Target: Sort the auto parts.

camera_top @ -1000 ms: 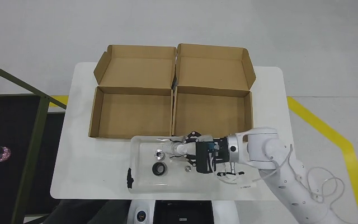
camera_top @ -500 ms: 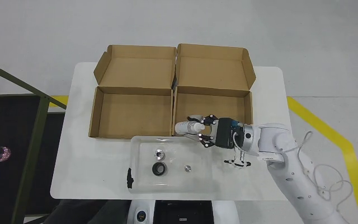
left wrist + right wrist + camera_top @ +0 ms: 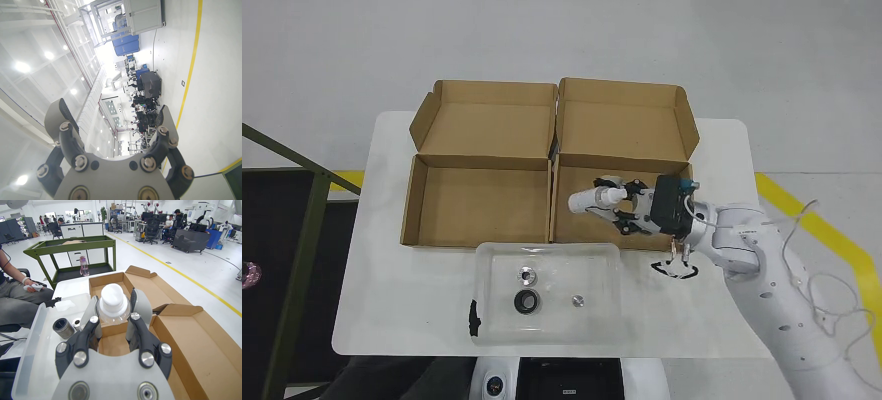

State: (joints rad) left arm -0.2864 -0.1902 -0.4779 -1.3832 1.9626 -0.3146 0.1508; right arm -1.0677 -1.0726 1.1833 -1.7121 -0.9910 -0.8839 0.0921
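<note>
Item in hand: the right gripper (image 3: 616,201) is clamped on a clear cylindrical bottle with a stepped white plastic cap (image 3: 590,198). The part lies sideways above the left half of the right-hand open brown cardboard box (image 3: 587,228), just right of centre in the top view, and is not yet set down. Spare: the left gripper (image 3: 111,111), fingers spread, empty, aimed away from the table. This box and the left-hand open brown cardboard box (image 3: 477,205) both look bare inside, so sorting appears barely begun. Stock left in the clear plastic tray (image 3: 479,290), lower centre: one black ring-shaped bushing (image 3: 527,301), one small silver metal sleeve (image 3: 529,274), one small silver disc-like piece (image 3: 578,298). Obstacles: the box's near wall, between tray and box floor, and the raised lid flaps (image 3: 622,120) behind. White table (image 3: 382,280) beneath all.
</note>
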